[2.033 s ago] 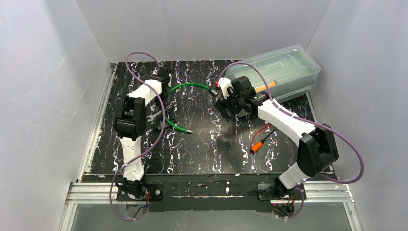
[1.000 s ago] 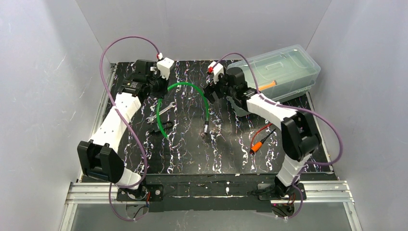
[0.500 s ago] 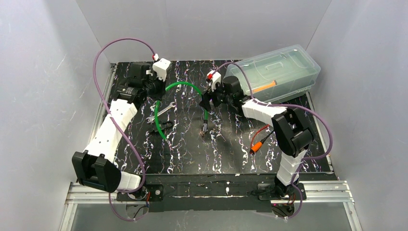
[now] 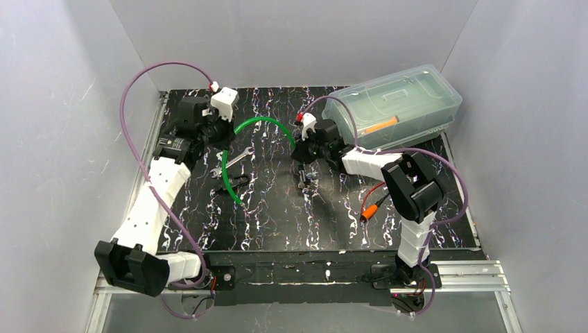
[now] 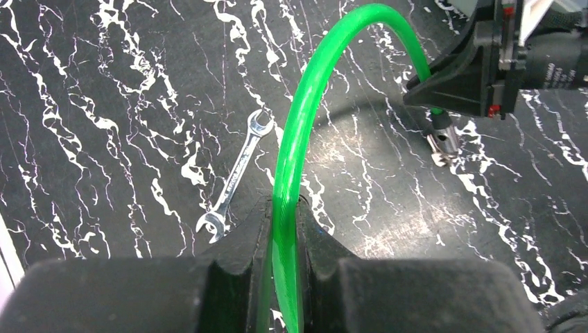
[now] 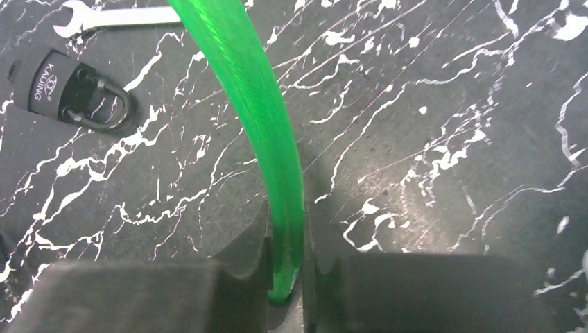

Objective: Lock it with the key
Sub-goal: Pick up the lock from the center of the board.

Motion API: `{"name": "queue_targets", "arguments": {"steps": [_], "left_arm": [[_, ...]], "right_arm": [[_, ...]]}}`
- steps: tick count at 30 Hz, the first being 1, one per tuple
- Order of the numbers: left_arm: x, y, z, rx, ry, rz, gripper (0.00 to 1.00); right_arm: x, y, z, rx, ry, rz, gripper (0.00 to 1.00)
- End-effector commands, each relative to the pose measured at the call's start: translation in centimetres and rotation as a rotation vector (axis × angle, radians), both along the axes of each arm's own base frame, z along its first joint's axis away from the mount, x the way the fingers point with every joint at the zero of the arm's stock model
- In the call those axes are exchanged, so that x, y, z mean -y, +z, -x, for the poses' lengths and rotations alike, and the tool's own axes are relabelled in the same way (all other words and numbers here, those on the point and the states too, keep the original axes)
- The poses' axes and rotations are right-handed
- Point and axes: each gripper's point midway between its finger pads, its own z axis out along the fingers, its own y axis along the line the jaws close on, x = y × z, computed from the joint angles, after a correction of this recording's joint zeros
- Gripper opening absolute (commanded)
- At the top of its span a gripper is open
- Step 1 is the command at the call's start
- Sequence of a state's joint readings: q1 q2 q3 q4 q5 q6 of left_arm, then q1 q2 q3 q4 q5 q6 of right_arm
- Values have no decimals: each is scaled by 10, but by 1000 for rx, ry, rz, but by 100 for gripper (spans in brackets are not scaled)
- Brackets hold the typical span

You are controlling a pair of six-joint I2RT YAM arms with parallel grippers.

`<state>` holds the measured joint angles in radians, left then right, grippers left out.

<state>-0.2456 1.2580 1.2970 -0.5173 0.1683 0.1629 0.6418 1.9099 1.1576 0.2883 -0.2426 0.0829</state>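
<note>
The black marbled table (image 4: 277,222) spreads under both arms, and a clear plastic box (image 4: 395,104) sits at its far edge, beyond and to the right of the right gripper (image 4: 304,148). A green cable (image 4: 260,123) arches off the table between the 2 grippers. The left gripper (image 4: 223,127) is pressed onto this cable: in its wrist view the cable (image 5: 305,125) runs out from between the fingers (image 5: 246,232) and curves ahead to the right gripper (image 5: 478,69). The right gripper (image 6: 286,215) also pinches the cable (image 6: 256,104), which rises from its closed jaws and bends away to the left. The cable's metal end (image 5: 442,139) hangs just below the right gripper, near the table. An orange-tipped lead (image 4: 374,201) lies to the left of the right arm's elbow. A wrench (image 4: 231,161) lies flat under the arch, just in front of the left gripper (image 5: 284,208). The padlock (image 6: 66,90), marked KAIJING, lies on the table just beside the wrench (image 6: 118,17), well left of the right gripper.
</note>
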Motion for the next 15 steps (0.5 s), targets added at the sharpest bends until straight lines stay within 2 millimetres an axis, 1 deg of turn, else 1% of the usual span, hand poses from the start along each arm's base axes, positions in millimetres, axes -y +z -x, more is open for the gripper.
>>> {"name": "queue_targets", "arguments": {"steps": [1,2,7,10,11,12,15], "left_arm": [[12,38,26,75,-51,109,0],[13,42,31,79,-56,123,0],[27,67,63,81,-155,199,0],[33,79,79,78,-208,228,0],[35,86,91,77,-242,238,0],[37,91,102,73,-270,247,0],[42,94,124,50,-336,267,0]], "right_arm": [[-5,73,-16,115,-47,-108,4],[-5,82,-15,118,-49,-118,1],[-5,135,-8,147,-42,-191,1],[-4,167,-5,182,-36,-224,1],[-1,190,-3,210,-37,-246,1],[1,209,-2,231,-37,-264,1],[9,246,2,264,-43,-311,1]]}}
